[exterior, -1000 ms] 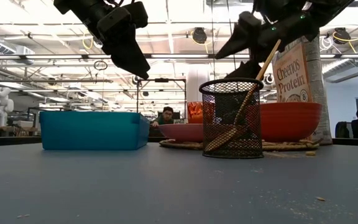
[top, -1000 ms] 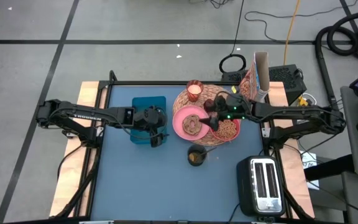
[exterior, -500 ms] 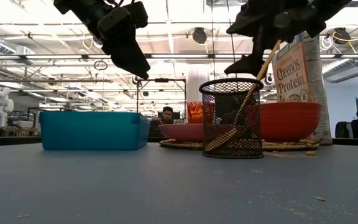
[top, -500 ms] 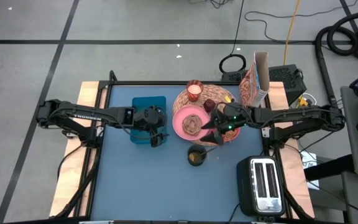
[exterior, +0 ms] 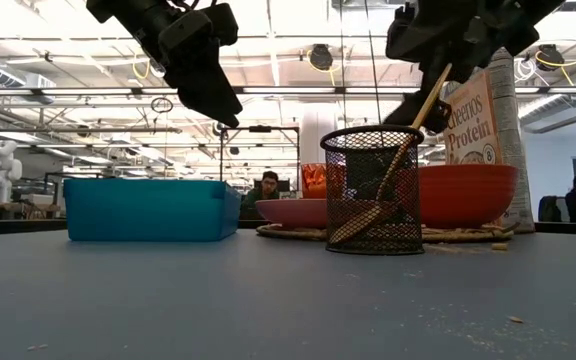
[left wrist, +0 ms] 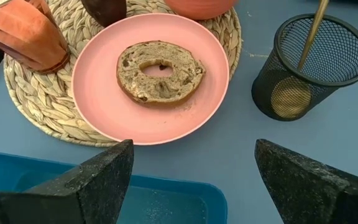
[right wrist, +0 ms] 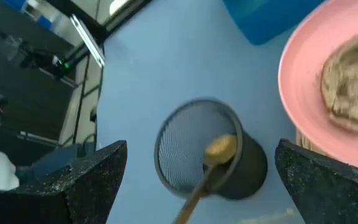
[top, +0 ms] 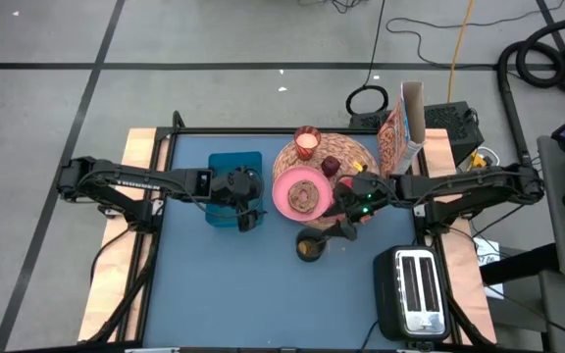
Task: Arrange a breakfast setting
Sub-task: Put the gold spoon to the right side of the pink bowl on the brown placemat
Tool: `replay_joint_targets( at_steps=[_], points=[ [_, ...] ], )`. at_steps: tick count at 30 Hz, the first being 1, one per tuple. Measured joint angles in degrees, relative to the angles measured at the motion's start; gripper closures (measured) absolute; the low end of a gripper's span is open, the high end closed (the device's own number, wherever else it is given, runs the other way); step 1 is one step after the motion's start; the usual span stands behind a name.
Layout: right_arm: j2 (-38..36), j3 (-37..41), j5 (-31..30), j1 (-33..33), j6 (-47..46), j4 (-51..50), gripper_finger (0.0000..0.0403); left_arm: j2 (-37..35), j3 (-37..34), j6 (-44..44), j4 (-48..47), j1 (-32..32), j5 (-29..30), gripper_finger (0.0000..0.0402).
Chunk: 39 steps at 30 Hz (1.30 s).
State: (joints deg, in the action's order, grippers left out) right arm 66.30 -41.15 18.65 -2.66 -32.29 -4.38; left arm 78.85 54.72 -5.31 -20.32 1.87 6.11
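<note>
Right wrist view: right gripper (right wrist: 201, 180) spread wide, empty, over the mesh cup (right wrist: 207, 155)
wooden spoon (right wrist: 213, 155) below it: light, stiff; pinch mid-handle

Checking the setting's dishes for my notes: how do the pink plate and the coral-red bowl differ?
The pink plate is flat, shallow and pale pink; the coral-red bowl is deeper, darker and stands taller. The plate carries a bagel half; what the bowl contains cannot be seen. Seen from above, the bowl is mostly hidden under the right arm, the plate is not. Both sit on the woven placemat.
</note>
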Motion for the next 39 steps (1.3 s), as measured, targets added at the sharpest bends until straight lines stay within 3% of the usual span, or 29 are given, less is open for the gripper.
replay_joint_targets(
  at_steps=[17, 23, 33, 39],
  points=[
    [0.01, -0.02, -0.84, 6.93, 2.49, -1.68, 0.0009, 0.0, 0.0, -0.18, 0.0, -0.01, 0.0, 0.0062],
    [0.0, -0.02, -9.7, 9.95, 9.0, -1.95, 0.0009, 0.0, 0.0, -0.3, 0.0, -0.01, 0.0, 0.0062],
    [0.02, -0.02, -11.57, 13.36, 12.2, -1.92, 0.001, 0.0, 0.0, -1.22, 0.0, -0.02, 0.0, 0.0062],
    [0.02, -0.02, -16.58, 15.09, 13.36, -2.73, 0.0011, 0.0, 0.0, -1.21, 0.02, -0.02, 0.0, 0.0062]
  ],
)
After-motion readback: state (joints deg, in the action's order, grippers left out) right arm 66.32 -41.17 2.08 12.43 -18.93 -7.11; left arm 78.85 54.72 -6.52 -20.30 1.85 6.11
